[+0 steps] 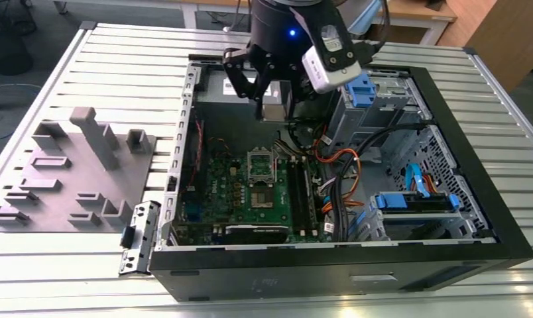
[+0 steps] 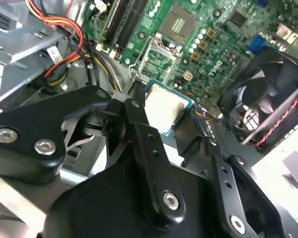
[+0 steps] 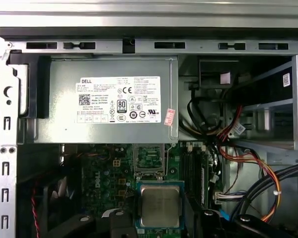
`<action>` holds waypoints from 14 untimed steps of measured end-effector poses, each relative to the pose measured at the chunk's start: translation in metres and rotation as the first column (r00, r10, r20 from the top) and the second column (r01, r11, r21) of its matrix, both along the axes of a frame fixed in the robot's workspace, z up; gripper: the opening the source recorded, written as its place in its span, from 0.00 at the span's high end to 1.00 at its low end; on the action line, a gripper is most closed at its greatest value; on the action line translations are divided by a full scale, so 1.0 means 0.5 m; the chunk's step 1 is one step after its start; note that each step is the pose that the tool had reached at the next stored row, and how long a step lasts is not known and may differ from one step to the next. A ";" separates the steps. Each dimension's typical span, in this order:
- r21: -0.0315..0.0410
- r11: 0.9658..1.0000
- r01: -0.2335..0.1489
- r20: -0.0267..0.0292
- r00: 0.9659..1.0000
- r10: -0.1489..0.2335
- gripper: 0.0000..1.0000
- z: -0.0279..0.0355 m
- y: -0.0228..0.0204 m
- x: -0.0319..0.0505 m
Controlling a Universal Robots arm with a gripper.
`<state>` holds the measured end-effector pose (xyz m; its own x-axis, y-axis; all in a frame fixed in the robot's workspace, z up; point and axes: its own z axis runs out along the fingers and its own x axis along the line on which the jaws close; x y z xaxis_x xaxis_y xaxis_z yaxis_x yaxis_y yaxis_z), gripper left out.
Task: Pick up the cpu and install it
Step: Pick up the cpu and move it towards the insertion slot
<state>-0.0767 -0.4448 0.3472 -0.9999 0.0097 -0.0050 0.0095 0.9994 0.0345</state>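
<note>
In the exterior view, the gripper hangs over the open computer case. Its fingers are clamped on the cpu, which is in the air at about twelve o'clock from the socket on the green board. A grey tray lies on the table at nine o'clock from the case.

In the second wrist view, black fingers pinch the cpu by two opposite edges, above the board and near the open socket.

In the first wrist view, the cpu hangs level above the board, with the power supply beyond the socket.
</note>
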 end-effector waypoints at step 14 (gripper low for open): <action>0.000 1.000 0.000 0.014 1.000 0.000 0.53 -0.038 -0.0167 -0.001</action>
<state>-0.0771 -0.4531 0.3283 -0.9998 0.0097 -0.0191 0.0090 0.9993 0.0351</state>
